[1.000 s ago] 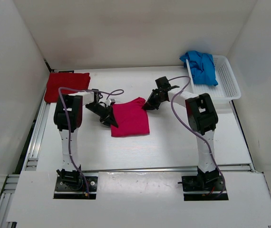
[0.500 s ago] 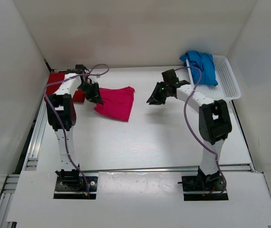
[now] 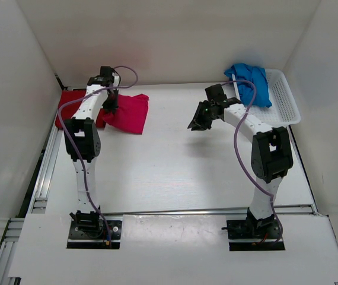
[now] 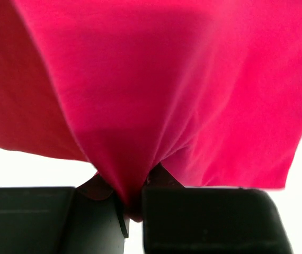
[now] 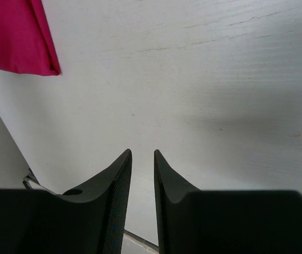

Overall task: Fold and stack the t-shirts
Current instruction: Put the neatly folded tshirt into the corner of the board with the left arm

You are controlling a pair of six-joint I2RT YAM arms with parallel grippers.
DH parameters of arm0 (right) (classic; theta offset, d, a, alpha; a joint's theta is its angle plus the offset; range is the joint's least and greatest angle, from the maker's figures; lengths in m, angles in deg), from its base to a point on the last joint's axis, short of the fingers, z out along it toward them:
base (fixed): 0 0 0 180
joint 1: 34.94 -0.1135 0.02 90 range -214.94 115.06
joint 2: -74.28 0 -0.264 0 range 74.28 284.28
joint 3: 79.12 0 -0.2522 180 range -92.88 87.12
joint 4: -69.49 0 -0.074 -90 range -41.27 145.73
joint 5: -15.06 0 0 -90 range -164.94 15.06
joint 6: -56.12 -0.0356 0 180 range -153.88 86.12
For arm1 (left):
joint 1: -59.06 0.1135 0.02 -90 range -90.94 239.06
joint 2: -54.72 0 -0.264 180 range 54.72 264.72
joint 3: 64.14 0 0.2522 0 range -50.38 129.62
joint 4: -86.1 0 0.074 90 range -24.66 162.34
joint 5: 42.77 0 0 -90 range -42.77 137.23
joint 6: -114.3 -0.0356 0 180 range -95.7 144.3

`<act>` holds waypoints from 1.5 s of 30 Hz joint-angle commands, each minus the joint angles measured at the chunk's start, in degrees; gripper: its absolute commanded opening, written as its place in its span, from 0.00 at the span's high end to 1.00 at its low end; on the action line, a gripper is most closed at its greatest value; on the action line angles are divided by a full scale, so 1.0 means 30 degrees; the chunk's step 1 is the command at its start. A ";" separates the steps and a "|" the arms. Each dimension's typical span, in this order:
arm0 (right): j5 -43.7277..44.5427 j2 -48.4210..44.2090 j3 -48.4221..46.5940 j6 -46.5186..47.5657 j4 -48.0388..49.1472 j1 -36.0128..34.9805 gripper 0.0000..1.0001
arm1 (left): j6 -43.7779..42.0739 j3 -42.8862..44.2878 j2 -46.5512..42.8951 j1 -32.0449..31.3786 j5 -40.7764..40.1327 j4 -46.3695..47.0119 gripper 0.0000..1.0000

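Stacking step: left gripper (image 4: 134, 197) clamps the bright pink fabric t-shirt (image 3: 128, 113), next needs lowering squarely onto the dark red fabric t-shirt (image 3: 68, 107); right gripper (image 5: 142, 159) empty, slightly parted.

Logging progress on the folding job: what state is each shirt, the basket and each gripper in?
pink t-shirt: folded, gripped at one edge.
dark red t-shirt: folded, lying flat.
blue t-shirt: unfolded, bunched in the basket.
basket: upright, holding the blue t-shirt.
left gripper: shut on the pink t-shirt.
right gripper: slightly open, empty.
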 commanded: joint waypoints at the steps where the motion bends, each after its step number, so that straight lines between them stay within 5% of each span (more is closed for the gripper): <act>1: 0.0352 -0.0403 0.0061 0.0495 -0.0563 -0.0036 0.72 | -0.0106 0.1045 -0.0416 -0.0224 -0.3673 0.1922 0.90; 32: 0.0528 0.0124 0.0589 0.1022 -0.0915 -0.0036 0.72 | -0.0106 0.2512 -0.1529 0.4698 -0.4819 0.2744 0.90; 40: 0.0528 0.0300 0.0413 0.1022 -0.1265 -0.0036 0.72 | -0.0106 0.2304 0.0398 0.5516 -0.4992 0.2949 0.90; 43: 0.0528 0.0300 0.0413 0.1198 -0.1266 -0.0036 0.72 | -0.0106 0.2979 0.1164 0.5692 -0.6046 0.3154 0.62; 44: 0.0528 0.0300 0.0413 0.1198 -0.1440 -0.0036 0.72 | -0.0106 0.3184 0.1369 0.5694 -0.6426 0.3154 0.32; 45: 0.0528 0.0300 0.0413 0.1198 -0.1442 -0.0036 0.72 | -0.0106 0.3186 0.1632 0.5694 -0.7358 0.3415 0.21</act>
